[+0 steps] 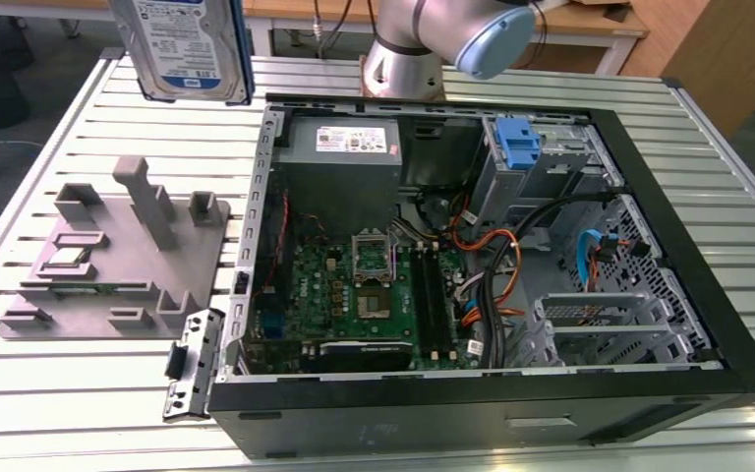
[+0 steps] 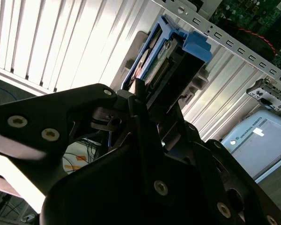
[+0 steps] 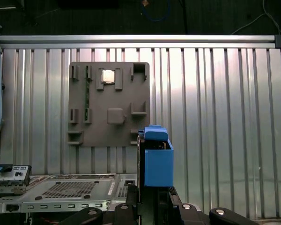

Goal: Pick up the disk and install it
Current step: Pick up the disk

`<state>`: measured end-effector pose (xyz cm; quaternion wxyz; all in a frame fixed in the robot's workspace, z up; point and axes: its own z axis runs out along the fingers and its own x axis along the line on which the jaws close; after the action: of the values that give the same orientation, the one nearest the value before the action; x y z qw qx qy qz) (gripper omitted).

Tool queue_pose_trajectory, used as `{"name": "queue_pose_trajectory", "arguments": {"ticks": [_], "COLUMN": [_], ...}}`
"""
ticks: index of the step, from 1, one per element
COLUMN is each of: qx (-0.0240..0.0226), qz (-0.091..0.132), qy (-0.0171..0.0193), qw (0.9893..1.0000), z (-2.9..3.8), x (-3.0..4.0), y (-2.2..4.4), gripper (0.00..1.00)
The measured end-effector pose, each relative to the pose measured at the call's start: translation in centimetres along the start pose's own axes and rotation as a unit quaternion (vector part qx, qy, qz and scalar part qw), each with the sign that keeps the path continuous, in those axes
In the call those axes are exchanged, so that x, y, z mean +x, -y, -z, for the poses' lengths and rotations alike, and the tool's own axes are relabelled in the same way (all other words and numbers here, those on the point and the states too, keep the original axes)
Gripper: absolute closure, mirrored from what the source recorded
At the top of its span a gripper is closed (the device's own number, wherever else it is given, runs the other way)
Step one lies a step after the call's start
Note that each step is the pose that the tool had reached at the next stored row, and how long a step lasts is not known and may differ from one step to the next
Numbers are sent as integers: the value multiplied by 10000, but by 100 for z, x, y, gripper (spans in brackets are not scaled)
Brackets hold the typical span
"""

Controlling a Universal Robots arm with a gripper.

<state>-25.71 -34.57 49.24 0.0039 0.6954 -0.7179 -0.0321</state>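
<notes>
**Gripper (image 2: 154, 101) pinches the disk (image 2: 165, 65) in the air, beside the open case**

Seen in the second wrist view, the fingers (image 2: 136, 93) press on the drive's two flat faces. The drive stands straight out past the fingertips. Its long axis carries on the line of the gripper, and its blue rail (image 2: 196, 44) caps the end farthest from the gripper.

The first wrist view shows the same hold edge-on. Beyond the drive's far end lie the slatted table (image 3: 225, 117) and a grey parts holder (image 3: 110, 103), both well apart from the drive.

In the exterior view the disk hangs clear of the table with its labelled face showing and nothing touching it from below. By that I judge the pick-up done and the install not yet made.

The computer case (image 1: 483, 418) lies open to one side of the gripper. Its drive cage (image 1: 554, 147), with a lone blue latch (image 1: 518, 143), sits at the corner of the case away from the gripper. The grey power-supply box (image 1: 351, 143) lies between the gripper and that cage.

So the bay lies sideways and down from the held drive, across the case's near wall and the supply box.
</notes>
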Motion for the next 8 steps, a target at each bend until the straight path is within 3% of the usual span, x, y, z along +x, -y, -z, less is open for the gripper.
{"name": "queue_pose_trajectory", "arguments": {"ticks": [8], "qx": [0], "qz": [0], "qy": [0], "qw": [10000], "z": [0], "x": [-3], "y": [82], "gripper": [65]}}
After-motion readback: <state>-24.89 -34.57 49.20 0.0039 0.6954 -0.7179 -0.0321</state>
